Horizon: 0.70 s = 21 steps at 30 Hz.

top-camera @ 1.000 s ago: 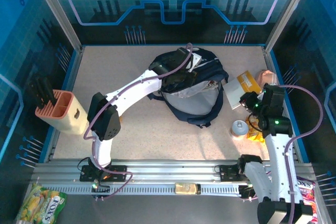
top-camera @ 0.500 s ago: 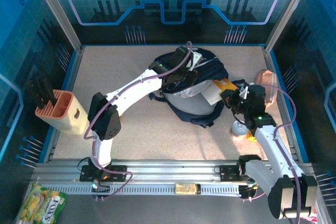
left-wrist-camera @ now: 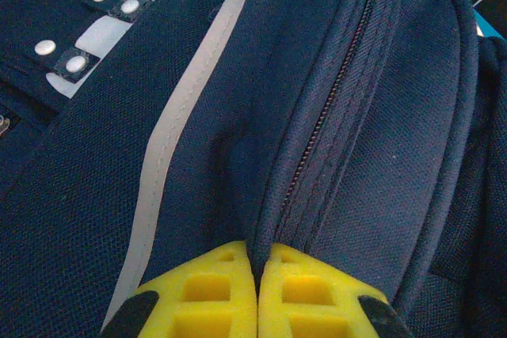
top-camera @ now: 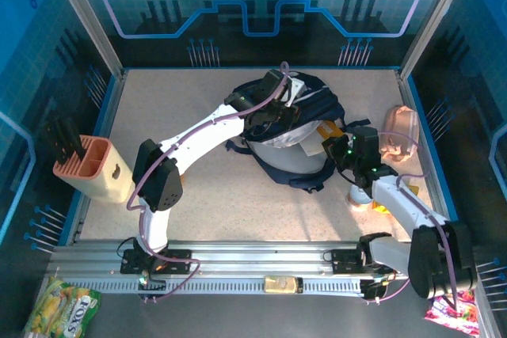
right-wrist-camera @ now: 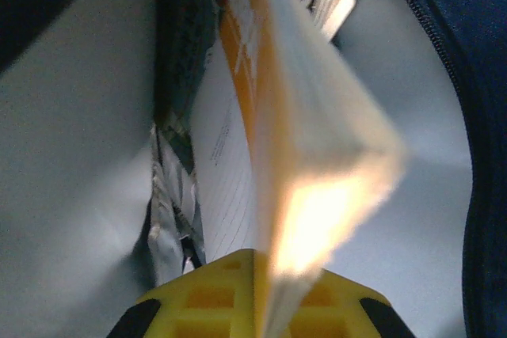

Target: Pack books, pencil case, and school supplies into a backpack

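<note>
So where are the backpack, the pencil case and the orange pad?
backpack (top-camera: pixel 323 102), top view, navy outer fabric
pencil case (top-camera: pixel 398 134), top view, middle of the pouch
orange pad (right-wrist-camera: pixel 240 61), right wrist view, its orange cover

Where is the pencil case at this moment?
In the top view, the pencil case lies near the right edge of the table, just right of the backpack.

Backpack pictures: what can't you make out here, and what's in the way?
- Books inside the backpack: right wrist view, edge-on behind the orange-yellow pad; covers and count unreadable.
- Pad's near end: same view, blurred and washed out by glare above the right gripper.
- Small round item: top view, too small to name.
- Backpack's outline: left wrist view, cut off by every edge; the left gripper pinches a fold.
</note>
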Each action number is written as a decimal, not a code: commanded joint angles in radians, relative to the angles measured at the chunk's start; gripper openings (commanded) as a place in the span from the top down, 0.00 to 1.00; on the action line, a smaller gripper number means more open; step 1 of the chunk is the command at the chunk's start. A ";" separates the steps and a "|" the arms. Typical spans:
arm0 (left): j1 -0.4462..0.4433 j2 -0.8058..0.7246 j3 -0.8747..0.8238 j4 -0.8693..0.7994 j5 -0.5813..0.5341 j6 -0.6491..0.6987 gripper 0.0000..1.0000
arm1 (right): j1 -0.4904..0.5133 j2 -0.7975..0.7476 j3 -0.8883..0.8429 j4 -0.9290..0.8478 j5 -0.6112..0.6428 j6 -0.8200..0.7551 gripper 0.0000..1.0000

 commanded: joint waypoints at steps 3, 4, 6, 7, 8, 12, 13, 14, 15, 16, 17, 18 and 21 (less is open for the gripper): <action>0.005 -0.078 0.035 0.097 0.062 -0.041 1.00 | 0.019 0.138 0.061 0.056 -0.012 0.018 0.93; 0.008 -0.080 0.035 0.098 0.070 -0.048 1.00 | 0.020 0.165 0.066 0.076 -0.025 0.022 0.92; 0.019 -0.083 0.035 0.100 0.089 -0.062 1.00 | 0.024 0.209 0.083 0.105 -0.040 0.022 0.91; 0.026 -0.084 0.036 0.101 0.096 -0.072 1.00 | 0.026 0.233 0.093 0.116 -0.043 0.022 0.91; 0.030 -0.084 0.036 0.105 0.103 -0.080 1.00 | 0.028 0.252 0.098 0.135 -0.049 0.025 0.91; 0.043 -0.070 0.052 0.112 0.122 -0.115 1.00 | 0.038 0.331 0.118 0.227 -0.033 0.053 0.90; 0.046 -0.064 0.061 0.111 0.123 -0.120 1.00 | 0.043 0.351 0.129 0.246 -0.027 0.056 0.90; 0.047 -0.060 0.069 0.108 0.125 -0.124 1.00 | 0.048 0.370 0.143 0.257 -0.025 0.055 0.89; 0.046 -0.055 0.075 0.106 0.129 -0.126 1.00 | 0.052 0.392 0.164 0.263 -0.027 0.048 0.89; 0.048 -0.052 0.080 0.105 0.131 -0.127 1.00 | 0.060 0.413 0.185 0.263 -0.031 0.043 0.88; 0.048 -0.050 0.084 0.103 0.131 -0.129 1.00 | 0.064 0.431 0.203 0.265 -0.036 0.036 0.88; 0.049 -0.048 0.087 0.099 0.131 -0.130 1.00 | 0.068 0.450 0.222 0.271 -0.042 0.028 0.88; 0.054 -0.047 0.090 0.092 0.133 -0.137 1.00 | 0.071 0.501 0.260 0.291 -0.072 0.014 0.83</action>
